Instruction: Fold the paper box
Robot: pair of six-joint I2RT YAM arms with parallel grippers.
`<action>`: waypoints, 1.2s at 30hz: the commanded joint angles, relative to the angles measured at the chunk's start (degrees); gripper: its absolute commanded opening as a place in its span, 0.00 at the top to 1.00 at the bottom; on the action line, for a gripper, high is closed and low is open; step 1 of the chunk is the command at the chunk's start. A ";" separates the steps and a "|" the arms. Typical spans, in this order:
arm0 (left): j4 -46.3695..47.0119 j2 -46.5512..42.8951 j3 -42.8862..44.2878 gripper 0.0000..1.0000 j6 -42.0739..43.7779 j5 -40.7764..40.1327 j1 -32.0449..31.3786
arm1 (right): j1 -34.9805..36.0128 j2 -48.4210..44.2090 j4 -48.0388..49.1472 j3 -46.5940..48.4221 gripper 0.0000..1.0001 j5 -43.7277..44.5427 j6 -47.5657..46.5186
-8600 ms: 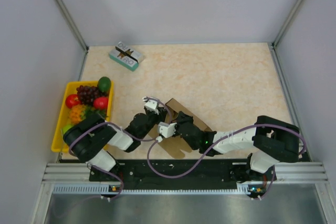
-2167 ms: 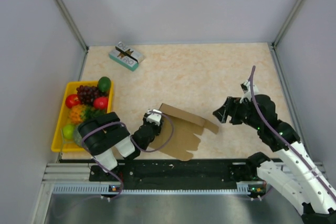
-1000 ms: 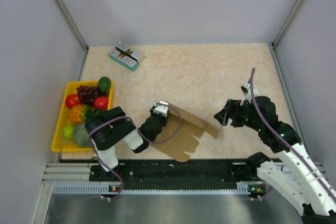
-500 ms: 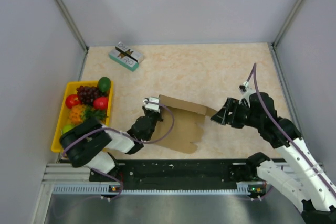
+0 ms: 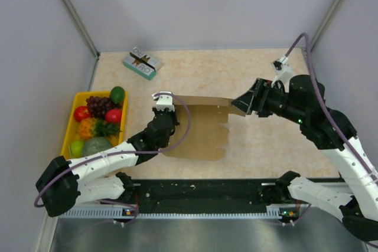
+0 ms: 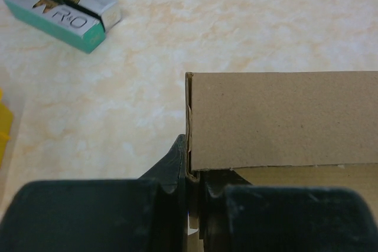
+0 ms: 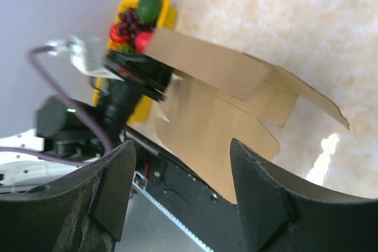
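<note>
One pinch only — left gripper (image 6: 192, 187) nips paper box (image 5: 201, 131) by its raised left edge, mid table (image 5: 266, 69) | right gripper (image 7: 183, 146) jaws spread beside right flap | risk: thin card slips or creases under pull.

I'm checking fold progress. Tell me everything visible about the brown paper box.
The paper box is a thin, plain brown die-cut cardboard sheet, unprinted, with cut tabs along its right edge. Most of it is held up off the table near the front edge; its far panel stands folded up. The left gripper pinches that panel's left end; the right gripper, jaws open, sits at its right end, contact unclear.
</note>
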 commanded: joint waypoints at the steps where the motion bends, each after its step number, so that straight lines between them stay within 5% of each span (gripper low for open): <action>1: -8.40 -0.14 2.05 1.00 -2.15 -4.56 0.05 | 0.75 1.09 -1.65 8.53 0.35 3.22 -3.23; 6: -8.57 -1.02 2.31 1.00 -3.28 -5.17 0.05 | 1.09 10.75 2.73 7.06 0.37 -0.02 -0.42; 15: -11.03 -3.65 2.14 1.00 -4.08 -4.47 0.05 | 2.41 14.72 12.23 0.38 0.43 1.65 2.22; 36: -9.80 -9.81 -2.17 1.00 -6.10 -0.34 0.05 | 2.77 11.29 33.06 -14.83 0.49 -1.86 22.25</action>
